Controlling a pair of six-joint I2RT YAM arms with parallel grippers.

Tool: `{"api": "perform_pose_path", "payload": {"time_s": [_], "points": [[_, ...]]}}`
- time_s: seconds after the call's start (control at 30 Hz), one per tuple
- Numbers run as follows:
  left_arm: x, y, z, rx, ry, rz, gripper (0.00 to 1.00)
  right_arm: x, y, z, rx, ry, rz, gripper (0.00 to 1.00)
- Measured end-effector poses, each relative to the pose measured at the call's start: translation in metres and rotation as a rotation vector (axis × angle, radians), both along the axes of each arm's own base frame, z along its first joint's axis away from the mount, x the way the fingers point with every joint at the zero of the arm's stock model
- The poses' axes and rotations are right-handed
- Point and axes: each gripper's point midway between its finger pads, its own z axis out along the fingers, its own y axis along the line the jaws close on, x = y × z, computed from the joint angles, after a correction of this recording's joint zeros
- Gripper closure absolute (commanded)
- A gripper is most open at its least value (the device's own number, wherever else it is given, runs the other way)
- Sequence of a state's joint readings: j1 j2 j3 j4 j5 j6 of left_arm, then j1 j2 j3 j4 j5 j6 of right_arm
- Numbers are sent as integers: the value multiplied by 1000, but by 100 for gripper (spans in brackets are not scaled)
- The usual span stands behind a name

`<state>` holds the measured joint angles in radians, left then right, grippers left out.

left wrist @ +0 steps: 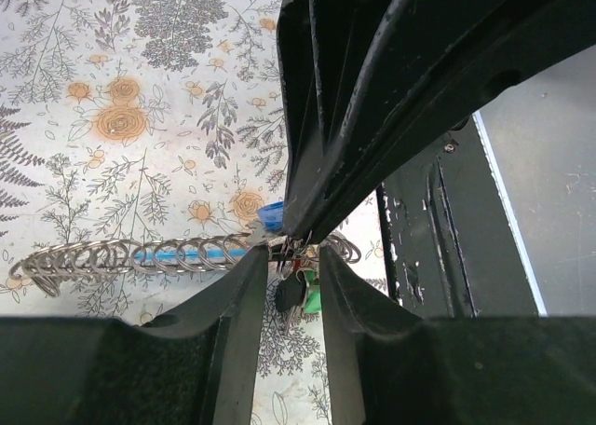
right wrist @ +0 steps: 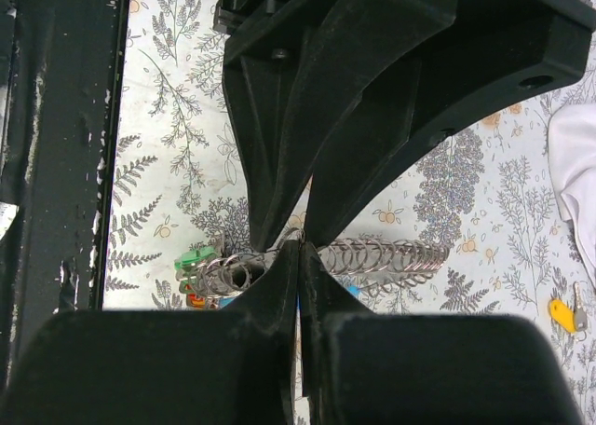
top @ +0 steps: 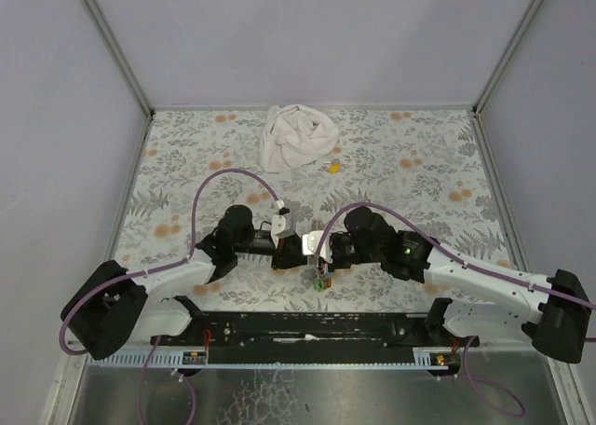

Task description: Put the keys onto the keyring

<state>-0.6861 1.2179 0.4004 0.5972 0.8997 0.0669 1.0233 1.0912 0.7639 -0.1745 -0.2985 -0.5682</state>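
The keyring (right wrist: pixel 391 257) is a long row of thin metal rings with a blue strip (left wrist: pixel 177 254) running through it, held up above the table between both arms. My left gripper (left wrist: pixel 287 255) is closing across a bunch of its rings. Keys (left wrist: pixel 296 294) with dark and green caps hang down between those fingers. My right gripper (right wrist: pixel 300 246) is shut on a ring wire, meeting the left one tip to tip. A green-capped key (right wrist: pixel 196 256) dangles at the row's near end. In the top view the keys (top: pixel 321 281) hang below both grippers. A yellow-capped key (right wrist: pixel 562 313) lies on the table.
A crumpled white cloth (top: pixel 296 138) sits at the back middle of the floral table (top: pixel 419 164), with the yellow key (top: pixel 333 167) just beside it. The black base rail (top: pixel 307 327) runs along the near edge under the arms. Grey walls close in both sides.
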Motion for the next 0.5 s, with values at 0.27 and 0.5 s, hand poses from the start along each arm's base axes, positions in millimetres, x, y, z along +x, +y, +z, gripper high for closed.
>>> {"api": "perform_pose_path", "payload": {"time_s": [0.27,0.5], "points": [[-3,-1,0,-3,5,-18,100,0,0,0,-1,3,-1,100],[3,1,8,-11,-20,28,100,1,-4,7,33,1,-49,100]]}}
